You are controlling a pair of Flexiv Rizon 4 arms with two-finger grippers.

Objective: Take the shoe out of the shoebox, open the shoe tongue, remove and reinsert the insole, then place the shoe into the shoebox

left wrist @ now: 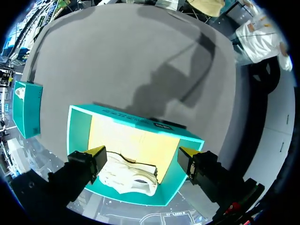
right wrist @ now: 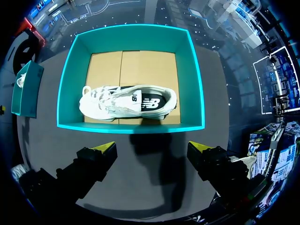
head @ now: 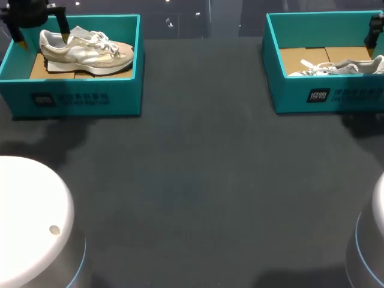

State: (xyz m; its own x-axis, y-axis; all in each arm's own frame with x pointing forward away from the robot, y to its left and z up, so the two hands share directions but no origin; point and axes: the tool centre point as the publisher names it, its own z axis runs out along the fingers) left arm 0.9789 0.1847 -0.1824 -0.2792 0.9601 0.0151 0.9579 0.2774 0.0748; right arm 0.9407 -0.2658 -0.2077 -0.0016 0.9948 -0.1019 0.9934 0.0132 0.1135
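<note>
The left fingers (left wrist: 97, 152) are standing spread wide over the left shoebox (head: 78, 99), their yellow tips flanking the heel end of the cream shoe (head: 87, 51) without pinching it. One tip is hanging just beside the heel and the other is well clear of it. This shoe is sitting upright on its sole on the box's cardboard floor. Its long axis is running along the box's longer walls, heel under the fingers and toe pointing toward the middle of the counter (head: 198, 180).

The right fingers (right wrist: 105, 149) are also spread apart and holding nothing. They are hovering over bare counter just outside the near wall of the right shoebox (right wrist: 70, 84). Ahead of them, inside that box, the white shoe (right wrist: 129, 102) is sitting upright on a cardboard floor, showing a logo on its black insole. Its long axis is lying parallel to the wall nearest the fingers. In the head view its laces are trailing at the end toward the counter's middle; I cannot tell for sure which end is the toe.

Both boxes are teal, open-topped and well apart at the counter's far corners. Each is carrying a black label printed in white on the wall facing the robot, too small to read.
</note>
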